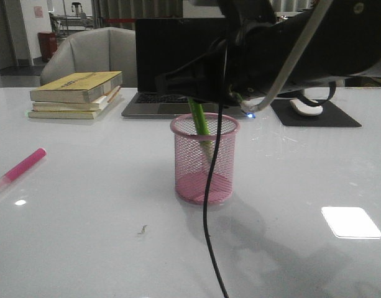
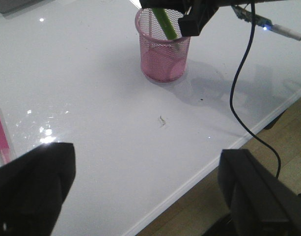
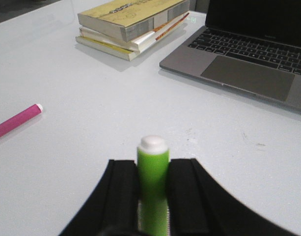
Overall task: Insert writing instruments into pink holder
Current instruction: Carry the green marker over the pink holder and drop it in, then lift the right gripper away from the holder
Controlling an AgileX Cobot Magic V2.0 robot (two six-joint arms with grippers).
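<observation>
The pink mesh holder (image 1: 204, 162) stands upright mid-table, also seen from the left wrist (image 2: 162, 46). A bright green marker (image 1: 199, 119) slants down into it, its lower part inside the mesh. My right gripper (image 1: 196, 93) hangs just above the rim, opening around that green marker (image 3: 153, 184), whose pale cap end pokes out between the fingers. The magenta-pink marker (image 1: 21, 165) lies flat on the table at the far left, in both wrist views too (image 2: 0, 135) (image 3: 16, 121). My left gripper (image 2: 145, 191) hovers open over the table's near edge, empty.
A stack of books (image 1: 77, 94) sits at the back left, and an open laptop (image 1: 171, 68) behind the holder. A black mouse pad with a white mouse (image 1: 307, 108) lies at the back right. A black cable (image 1: 209, 211) dangles in front of the holder.
</observation>
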